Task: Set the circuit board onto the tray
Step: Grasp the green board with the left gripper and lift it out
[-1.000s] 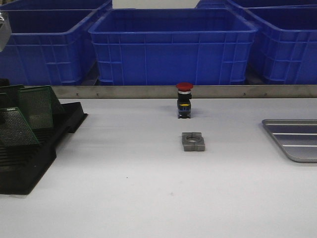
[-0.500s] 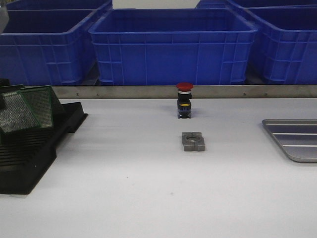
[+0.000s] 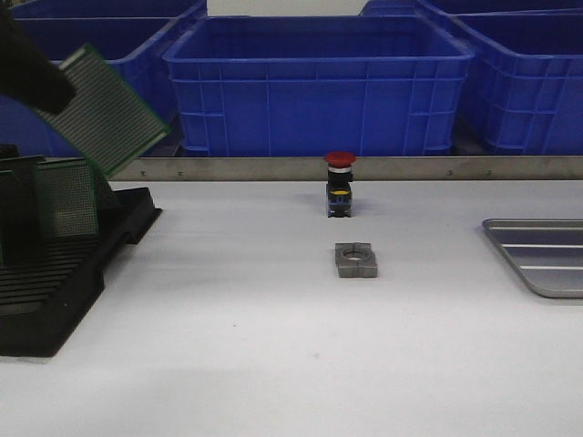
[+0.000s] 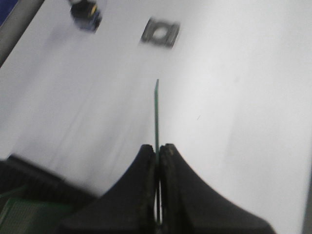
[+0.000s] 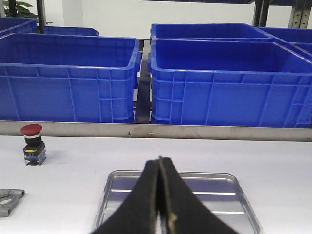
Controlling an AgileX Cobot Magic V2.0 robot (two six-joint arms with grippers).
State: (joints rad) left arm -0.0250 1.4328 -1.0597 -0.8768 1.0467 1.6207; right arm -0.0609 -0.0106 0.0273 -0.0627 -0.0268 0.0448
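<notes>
A: Where is the circuit board point(image 3: 107, 109) at this moment?

B: It hangs in the air above the black slotted rack point(image 3: 55, 273) at the table's left side, tilted on a diagonal, in front of the blue crates point(image 3: 314, 86). The left gripper point(image 4: 157, 155) has it pinched by one edge. In the left wrist view the board shows only as a thin green line running out from between the closed fingers point(image 4: 145, 165).

A: Why an edge grip?

B: Probably because the boards stand upright in the rack's slots, so only an edge is offered. At least one other green board point(image 3: 66, 198) stands there.

A: And the tray point(image 3: 544, 255)?

B: It lies flat at the far right of the table, well apart from the board. The grey metal block point(image 3: 355, 260) and the red-capped push button point(image 3: 339, 185) sit between them, near the table's middle, so the carry likely needs to pass above them.

A: The right arm?

B: The right gripper point(image 5: 160, 195) hovers near the tray, fingers pressed together with nothing between them. It seems merely parked.
</notes>
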